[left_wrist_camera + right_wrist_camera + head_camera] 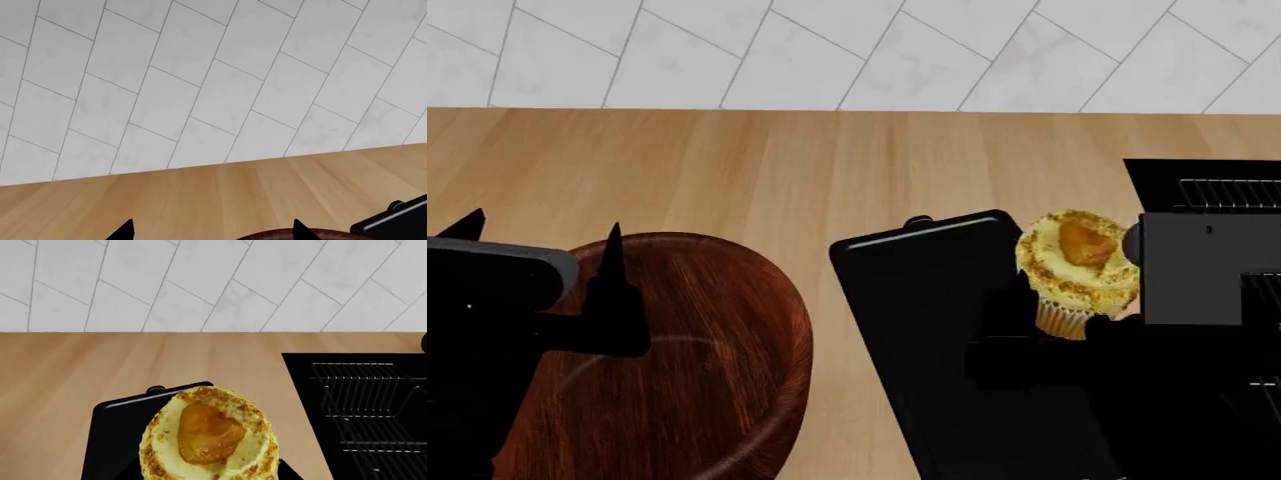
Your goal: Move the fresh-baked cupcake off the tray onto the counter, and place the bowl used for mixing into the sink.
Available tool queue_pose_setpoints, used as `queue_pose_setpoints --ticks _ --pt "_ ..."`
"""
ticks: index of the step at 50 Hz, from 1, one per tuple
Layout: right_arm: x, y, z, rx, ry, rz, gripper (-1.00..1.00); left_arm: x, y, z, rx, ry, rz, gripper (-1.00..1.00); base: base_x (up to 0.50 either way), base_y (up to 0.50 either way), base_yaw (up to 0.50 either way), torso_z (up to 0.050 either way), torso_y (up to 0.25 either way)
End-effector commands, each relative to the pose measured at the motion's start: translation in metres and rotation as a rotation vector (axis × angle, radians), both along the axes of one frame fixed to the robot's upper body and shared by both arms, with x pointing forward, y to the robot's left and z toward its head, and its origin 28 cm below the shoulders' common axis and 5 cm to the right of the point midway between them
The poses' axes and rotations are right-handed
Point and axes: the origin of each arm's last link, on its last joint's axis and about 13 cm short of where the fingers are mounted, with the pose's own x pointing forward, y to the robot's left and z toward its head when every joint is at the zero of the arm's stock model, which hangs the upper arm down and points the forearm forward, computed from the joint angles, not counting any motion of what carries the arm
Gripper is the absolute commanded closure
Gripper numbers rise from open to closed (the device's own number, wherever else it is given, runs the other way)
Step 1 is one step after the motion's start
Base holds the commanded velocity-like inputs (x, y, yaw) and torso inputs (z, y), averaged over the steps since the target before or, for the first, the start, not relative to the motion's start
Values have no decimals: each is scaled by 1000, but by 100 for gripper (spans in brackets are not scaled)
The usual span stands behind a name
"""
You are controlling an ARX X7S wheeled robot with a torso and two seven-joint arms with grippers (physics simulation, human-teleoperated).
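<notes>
The cupcake (1077, 262), with yellow frosting and an orange topping, sits between the dark fingers of my right gripper (1065, 322), which is shut on its paper liner. It hangs over the right edge of the black tray (948, 330). In the right wrist view the cupcake (210, 435) fills the space between the jaws of the right gripper (207, 474). The sink (1204, 182) lies to the right. The reddish-brown bowl (694, 380) rests on the counter (827, 160) at the left. My left gripper (545, 232) is open over the bowl's far left rim, holding nothing. Most of that bowl (277, 235) shows beside the left gripper (212, 231).
A white tiled wall (854, 50) closes off the back of the counter. A wire rack (373, 405) lies in the sink (303, 390). A strip of bare counter (287, 415) separates the tray (117, 425) from the sink. The tray's tab (397, 206) points toward the wall.
</notes>
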Motion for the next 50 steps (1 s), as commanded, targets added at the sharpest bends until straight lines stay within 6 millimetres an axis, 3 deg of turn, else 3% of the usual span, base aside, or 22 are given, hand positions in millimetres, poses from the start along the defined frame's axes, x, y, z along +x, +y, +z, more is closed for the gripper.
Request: queue_pose_setpoints --ticks 1,7,11,18,26,50 --pt "-73 -7 19 -54 -114 -80 100 0 0 1 2 -2 0 -100 0 0 0 0 0" --pt "-101 -12 11 -46 -88 -128 100 0 0 1 2 -7 9 -100 0 0 0 0 0" --pt "-117 -15 -6 -3 -51 -158 100 -1 0 1 2 -8 13 -100 0 0 0 0 0" --pt "-127 -22 -30 38 2 -201 100 0 0 1 5 -4 12 -100 0 0 0 0 0" --pt "-133 -25 -42 39 40 -233 100 0 0 0 6 2 7 -100 0 0 0 0 0" --pt "-122 -25 -82 74 176 -250 100 0 0 1 4 1 6 -100 0 0 0 0 0"
